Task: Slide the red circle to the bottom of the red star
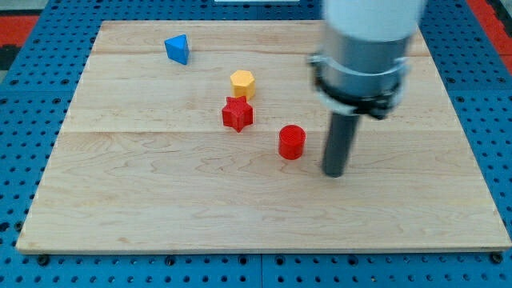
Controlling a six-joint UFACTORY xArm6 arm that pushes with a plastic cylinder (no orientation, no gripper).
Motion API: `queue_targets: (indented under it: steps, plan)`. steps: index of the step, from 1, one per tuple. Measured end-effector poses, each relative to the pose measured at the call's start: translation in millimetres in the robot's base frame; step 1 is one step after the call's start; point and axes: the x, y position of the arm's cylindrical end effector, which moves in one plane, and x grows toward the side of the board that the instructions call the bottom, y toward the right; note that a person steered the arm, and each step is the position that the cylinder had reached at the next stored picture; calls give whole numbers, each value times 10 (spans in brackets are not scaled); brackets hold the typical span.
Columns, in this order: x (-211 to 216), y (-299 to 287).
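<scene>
The red circle (292, 142) lies on the wooden board (160, 200), right of the board's middle. The red star (237, 114) lies up and to the left of it, a short gap apart. My tip (334, 171) rests on the board just to the right of the red circle and slightly lower, with a small gap between them. The rod rises from the tip to the arm's grey and white body at the view's top right.
A yellow hexagon (242, 83) sits just above the red star, almost touching it. A blue triangle (178, 49) lies near the board's top left. Blue pegboard (24, 120) surrounds the board on all sides.
</scene>
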Motion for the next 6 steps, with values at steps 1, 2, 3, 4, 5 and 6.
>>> queue_targets:
  steps: [1,2,3,4,5,6]
  plan:
    - [-186,-294]
    - [-219,-832]
    - [-219,-1020]
    - [-413,-603]
    - [-614,-814]
    - [-614,-1306]
